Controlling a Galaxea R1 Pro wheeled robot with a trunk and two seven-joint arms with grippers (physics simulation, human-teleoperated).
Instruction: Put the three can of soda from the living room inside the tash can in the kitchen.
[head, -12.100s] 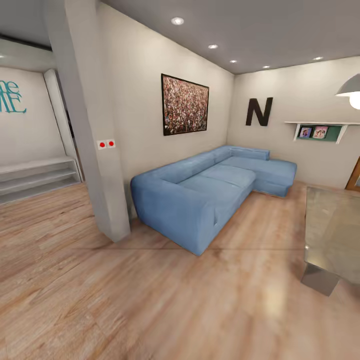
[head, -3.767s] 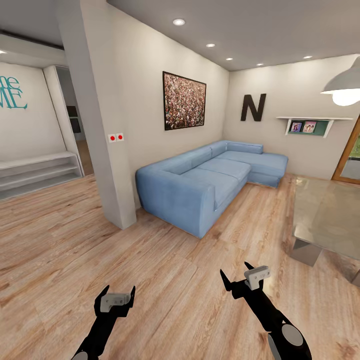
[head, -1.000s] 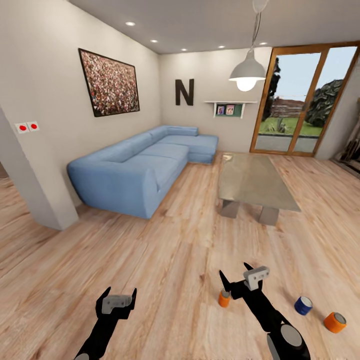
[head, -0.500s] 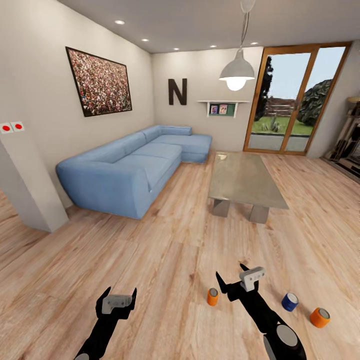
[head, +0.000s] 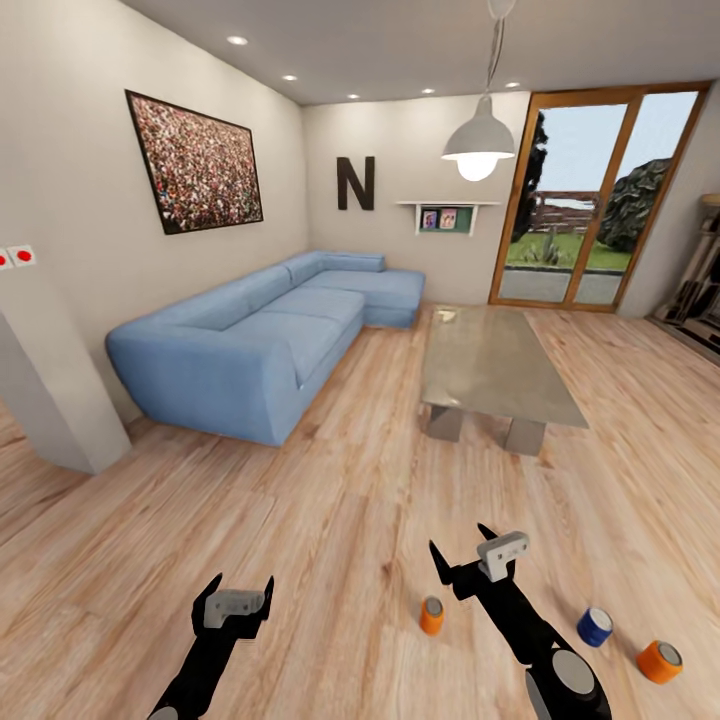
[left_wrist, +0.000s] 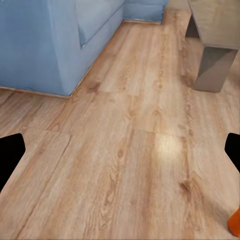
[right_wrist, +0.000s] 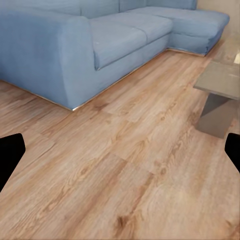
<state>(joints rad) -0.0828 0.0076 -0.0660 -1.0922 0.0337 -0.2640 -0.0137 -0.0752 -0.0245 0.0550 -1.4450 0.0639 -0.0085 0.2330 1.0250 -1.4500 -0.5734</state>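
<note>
Three soda cans lie on the wooden floor near me in the head view: an upright orange can (head: 431, 615), a blue can (head: 594, 626) and another upright orange can. My right gripper (head: 458, 553) hangs open just above and right of the left orange can, holding nothing. Further left, my left gripper (head: 234, 587) is open and empty too. An orange can's edge (left_wrist: 235, 222) shows in the left wrist view. The trash can and the kitchen are out of view.
A long blue corner sofa (head: 255, 335) runs along the left wall. A low glass table (head: 490, 365) stands ahead to the right. A white pillar (head: 45, 400) is at the left. Glass doors (head: 585, 195) and a hanging lamp (head: 478, 140) are at the back.
The view has turned from the pillar and sofa to the right, bringing the table, doors and three cans into sight. In the last half second it shifted slightly; both grippers stay open.
</note>
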